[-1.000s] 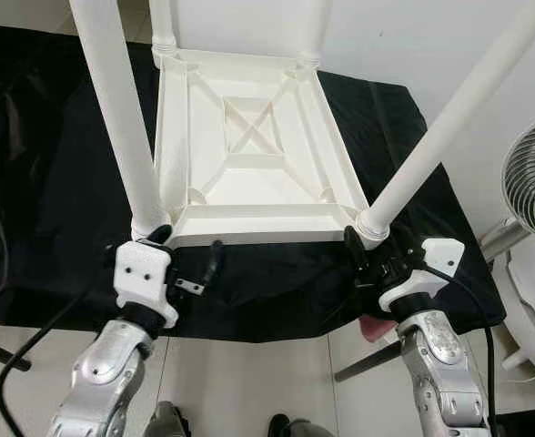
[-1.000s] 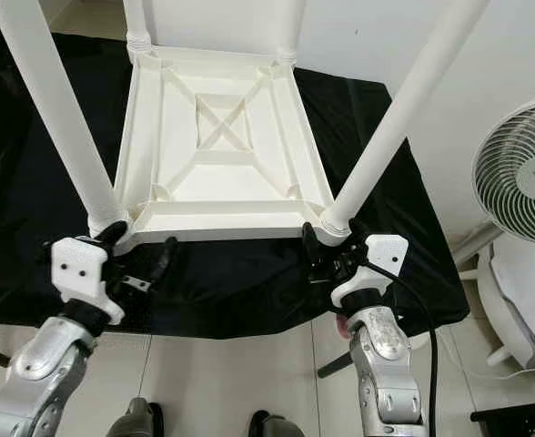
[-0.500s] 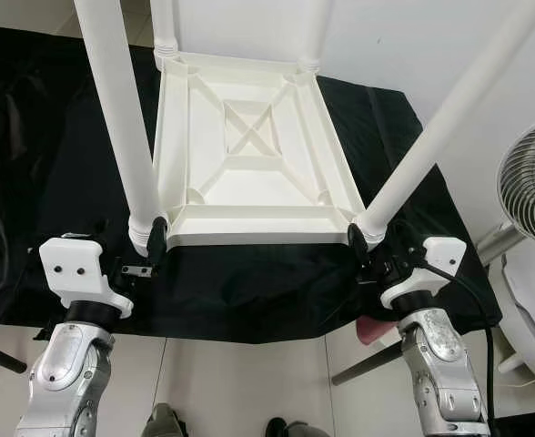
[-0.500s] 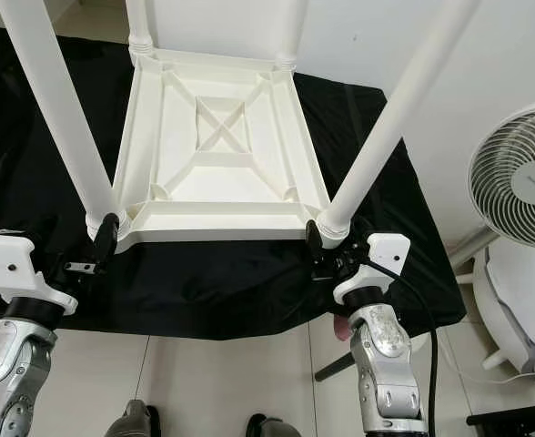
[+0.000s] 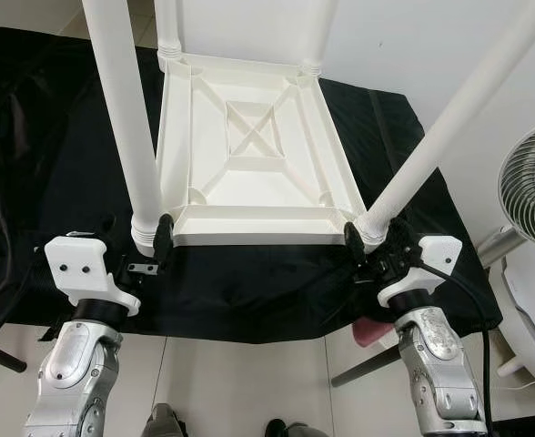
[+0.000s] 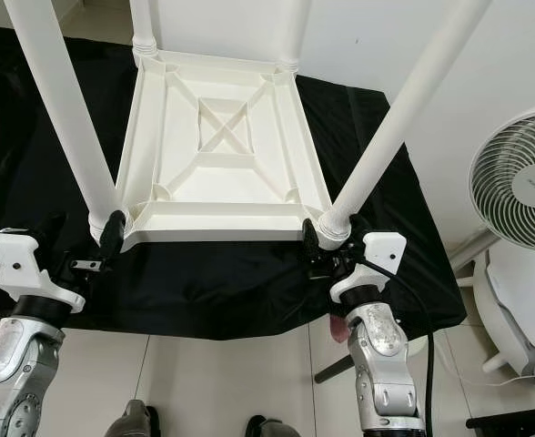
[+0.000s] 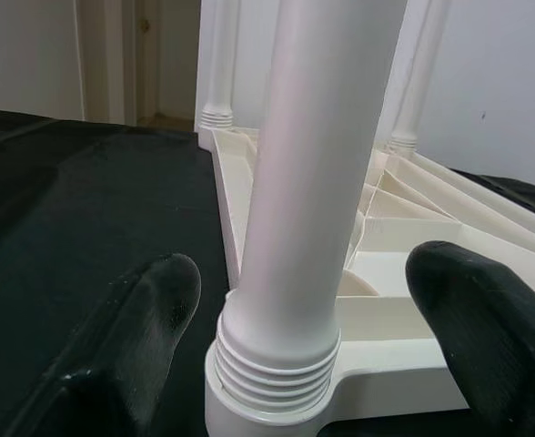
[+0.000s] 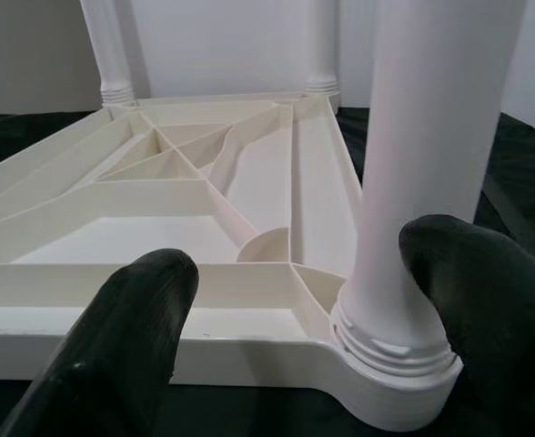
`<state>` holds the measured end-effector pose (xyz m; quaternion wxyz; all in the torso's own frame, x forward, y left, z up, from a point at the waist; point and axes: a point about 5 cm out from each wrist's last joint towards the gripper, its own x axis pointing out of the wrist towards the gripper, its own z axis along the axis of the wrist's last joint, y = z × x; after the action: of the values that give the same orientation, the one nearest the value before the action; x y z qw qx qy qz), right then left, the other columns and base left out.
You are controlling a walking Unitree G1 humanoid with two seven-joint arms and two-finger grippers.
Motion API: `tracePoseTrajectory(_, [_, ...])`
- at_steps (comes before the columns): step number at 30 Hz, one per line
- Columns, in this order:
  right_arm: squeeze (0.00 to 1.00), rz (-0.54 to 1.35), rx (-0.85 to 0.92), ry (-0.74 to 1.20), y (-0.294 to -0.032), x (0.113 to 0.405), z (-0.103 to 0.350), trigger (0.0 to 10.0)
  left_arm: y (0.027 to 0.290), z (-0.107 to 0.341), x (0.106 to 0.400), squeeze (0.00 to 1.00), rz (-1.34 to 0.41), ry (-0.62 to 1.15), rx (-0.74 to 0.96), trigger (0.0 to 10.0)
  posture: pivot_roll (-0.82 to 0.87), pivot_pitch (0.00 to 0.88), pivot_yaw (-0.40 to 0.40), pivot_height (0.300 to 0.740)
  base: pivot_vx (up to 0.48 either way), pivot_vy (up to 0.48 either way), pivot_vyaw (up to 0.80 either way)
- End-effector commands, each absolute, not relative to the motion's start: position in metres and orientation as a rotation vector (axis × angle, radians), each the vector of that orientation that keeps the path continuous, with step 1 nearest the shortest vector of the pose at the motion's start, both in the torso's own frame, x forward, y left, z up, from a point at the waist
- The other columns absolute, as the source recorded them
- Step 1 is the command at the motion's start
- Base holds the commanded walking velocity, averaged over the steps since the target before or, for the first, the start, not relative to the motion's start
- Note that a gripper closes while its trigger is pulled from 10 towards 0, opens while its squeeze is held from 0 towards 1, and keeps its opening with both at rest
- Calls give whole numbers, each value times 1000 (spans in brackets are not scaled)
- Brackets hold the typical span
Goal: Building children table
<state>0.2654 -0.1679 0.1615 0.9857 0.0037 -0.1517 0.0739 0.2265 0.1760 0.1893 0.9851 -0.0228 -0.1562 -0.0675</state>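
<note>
Left gripper [image 7: 295,309] is spread astride the near-left leg [image 5: 122,118]; right gripper [image 8: 286,309] is spread astride the near-right leg [image 5: 449,127], one finger touching its base. The children table [image 5: 258,164] lies upside down on the black-draped table [image 5: 58,182], its long axis running away from the robot, legs upward. A sideways nudge could likely tilt a leg not fully threaded.
</note>
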Motion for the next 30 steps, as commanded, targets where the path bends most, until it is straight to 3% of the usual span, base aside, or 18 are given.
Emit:
tracePoseTrajectory(1, [0,150,-3,-296,-168,264,158,10000,173,190,226,0,-151,-311,-52,10000,171,151,-119,740,0,424,0])
tracePoseTrajectory(30, [0,119,4,-317,-167,270,160,10000,168,192,231,0,-170,-316,-63,10000,171,142,-109,740,0,447,0])
